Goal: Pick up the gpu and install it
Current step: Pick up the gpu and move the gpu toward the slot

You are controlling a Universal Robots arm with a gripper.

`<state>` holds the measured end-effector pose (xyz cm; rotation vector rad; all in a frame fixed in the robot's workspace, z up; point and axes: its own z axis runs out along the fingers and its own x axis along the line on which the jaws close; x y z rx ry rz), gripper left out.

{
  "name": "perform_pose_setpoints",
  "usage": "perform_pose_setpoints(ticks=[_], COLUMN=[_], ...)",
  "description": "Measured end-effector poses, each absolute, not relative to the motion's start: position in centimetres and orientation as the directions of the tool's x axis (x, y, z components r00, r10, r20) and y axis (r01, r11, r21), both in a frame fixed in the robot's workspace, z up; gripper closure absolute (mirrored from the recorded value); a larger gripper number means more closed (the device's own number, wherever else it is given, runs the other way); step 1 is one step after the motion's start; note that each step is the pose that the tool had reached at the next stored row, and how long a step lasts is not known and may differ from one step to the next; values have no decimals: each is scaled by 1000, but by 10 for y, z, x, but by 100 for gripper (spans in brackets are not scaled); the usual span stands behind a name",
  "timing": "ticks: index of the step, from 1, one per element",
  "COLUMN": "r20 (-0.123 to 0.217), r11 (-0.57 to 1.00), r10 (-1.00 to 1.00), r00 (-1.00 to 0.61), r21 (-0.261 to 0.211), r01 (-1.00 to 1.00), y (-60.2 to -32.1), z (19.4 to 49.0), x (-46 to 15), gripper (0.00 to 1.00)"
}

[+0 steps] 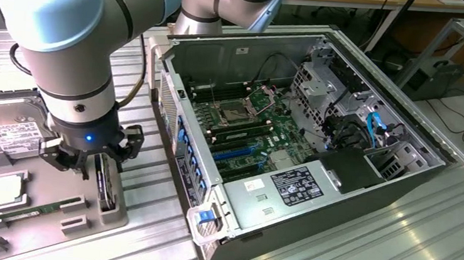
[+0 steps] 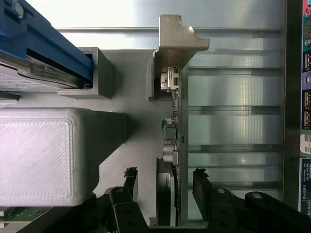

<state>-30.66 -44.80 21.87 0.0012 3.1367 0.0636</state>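
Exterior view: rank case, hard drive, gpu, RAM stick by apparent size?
1. case
2. hard drive
3-4. gpu and RAM stick: no ranking. Both look like thin slivers, and the gpu is edge-on and partly behind the open pincer.

Black gripper [image 2: 164, 177]; silver-bracketed gpu [image 2: 169, 150], black fan; grey tray [image 2: 136, 97]. At three o'clock, green motherboard [image 1: 253, 129], blue clips [image 1: 191, 159].

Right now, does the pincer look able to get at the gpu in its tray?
Likely yes. The open pincer straddles the gpu, which stands edge-on in the gray tray. One finger is on each side with a gap to the card, and nothing sits between them.
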Motion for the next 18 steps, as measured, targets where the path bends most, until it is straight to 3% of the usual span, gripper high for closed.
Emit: perform_pose_setpoints(ticks=[3, 4, 10, 11, 18], r20=[-4, -4, -4, -4, -4], r11=[999, 999, 999, 999, 999], r10=[1, 1, 1, 1, 1], r00=[-1000, -1000, -1000, -1000, -1000], r21=[41, 41, 40, 41, 40], r01=[1, 1, 1, 1, 1], y=[-448, -448, -448, -448, -453], z=[219, 219, 219, 218, 218], x=[-307, -307, -307, -306, -307], gripper=[44, 51, 53, 60, 60])
